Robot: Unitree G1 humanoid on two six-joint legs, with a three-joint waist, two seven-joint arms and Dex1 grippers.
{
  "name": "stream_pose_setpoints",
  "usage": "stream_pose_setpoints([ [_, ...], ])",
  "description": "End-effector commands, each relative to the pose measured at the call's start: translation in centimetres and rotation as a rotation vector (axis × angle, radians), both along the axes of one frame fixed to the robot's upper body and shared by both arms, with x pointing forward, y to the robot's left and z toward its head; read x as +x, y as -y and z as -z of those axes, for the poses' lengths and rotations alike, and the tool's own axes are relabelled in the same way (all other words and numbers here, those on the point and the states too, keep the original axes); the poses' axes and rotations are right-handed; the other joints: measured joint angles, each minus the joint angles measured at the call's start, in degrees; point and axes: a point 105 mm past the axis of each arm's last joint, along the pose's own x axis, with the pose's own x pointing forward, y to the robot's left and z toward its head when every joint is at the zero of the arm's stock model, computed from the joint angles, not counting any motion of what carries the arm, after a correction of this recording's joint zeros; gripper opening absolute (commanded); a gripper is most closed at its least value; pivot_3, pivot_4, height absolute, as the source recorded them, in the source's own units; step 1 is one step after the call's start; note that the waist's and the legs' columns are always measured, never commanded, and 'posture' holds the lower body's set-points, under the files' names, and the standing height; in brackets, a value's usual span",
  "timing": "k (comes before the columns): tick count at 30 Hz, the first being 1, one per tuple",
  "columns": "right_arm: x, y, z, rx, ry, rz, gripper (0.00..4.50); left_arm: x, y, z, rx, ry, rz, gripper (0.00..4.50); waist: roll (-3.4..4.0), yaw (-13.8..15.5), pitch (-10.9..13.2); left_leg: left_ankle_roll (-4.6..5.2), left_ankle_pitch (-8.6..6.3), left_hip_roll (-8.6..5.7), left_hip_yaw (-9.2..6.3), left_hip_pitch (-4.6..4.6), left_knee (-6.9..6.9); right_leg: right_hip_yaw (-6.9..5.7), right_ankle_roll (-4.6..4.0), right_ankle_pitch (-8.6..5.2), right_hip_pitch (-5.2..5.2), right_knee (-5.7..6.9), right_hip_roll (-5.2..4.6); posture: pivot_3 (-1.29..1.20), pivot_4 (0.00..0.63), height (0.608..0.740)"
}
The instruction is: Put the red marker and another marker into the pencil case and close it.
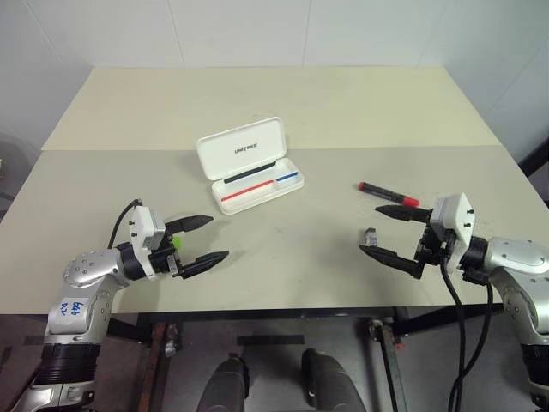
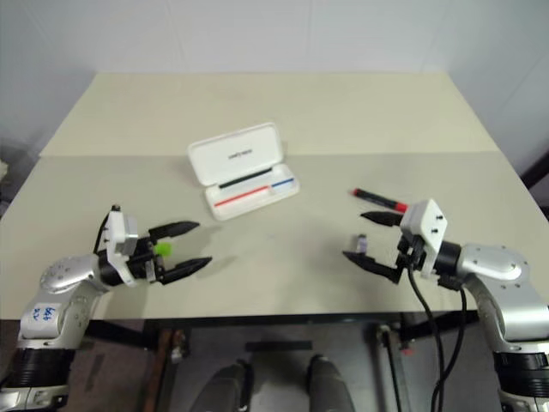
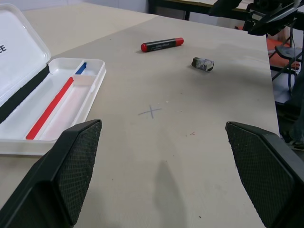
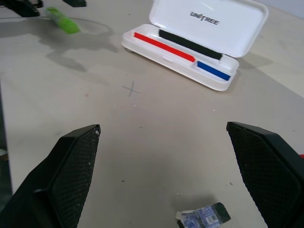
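The pencil case [image 1: 250, 165] is lying open, lid up, between our two hands. We are holding the left gripper [image 1: 206, 239] and the right gripper [image 1: 388, 232] with jaws spread wide, grasping nothing. The green marker [image 4: 63, 21] is lying left of the case, under our left gripper. The red marker [image 1: 388, 194] is lying right of the case, a small grey piece [image 1: 371, 234] nearer us.

Beyond the left tool's [image 3: 164, 178] spread fingers: the open pencil case [image 3: 52, 102], the red marker [image 3: 162, 44], a small wrapped piece [image 3: 203, 63].
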Motion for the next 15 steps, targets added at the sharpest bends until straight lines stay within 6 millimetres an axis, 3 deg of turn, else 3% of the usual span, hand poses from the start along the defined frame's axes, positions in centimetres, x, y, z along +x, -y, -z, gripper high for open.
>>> stream_pose_setpoints([
  [1, 0.0, -0.4, -1.3, -0.003, 0.057, -0.030, 4.50, -0.1, 0.1, -1.0, 0.020, 0.046, 0.015, 4.46, 0.00, -0.01, 0.00, 0.00, 0.00, 0.00, 0.01, 0.00, 0.01, 0.01, 0.00, 0.00, 0.00, 0.00, 0.01, 0.00, 0.150, 0.740],
  [7, -0.2, -1.4, -1.1, 0.017, 0.063, -0.039, 4.50, 0.7, 0.5, -1.5, 0.029, 0.056, 0.016, 4.46, 0.00, 0.17, 0.00, 0.00, 0.00, -0.01, 0.00, 0.00, 0.02, 0.00, 0.01, 0.01, 0.00, 0.01, 0.01, 0.00, 0.150, 0.740],
  [15, -0.6, -1.3, -1.3, 0.017, 0.062, -0.008, 4.50, 3.0, 1.3, -2.6, 0.087, 0.075, 0.053, 4.46, 0.00, 0.16, 0.00, 0.00, 0.00, -0.21, -0.01, 0.00, 0.07, 0.00, 0.04, 0.03, 0.02, 0.03, 0.02, 0.00, 0.150, 0.740],
])
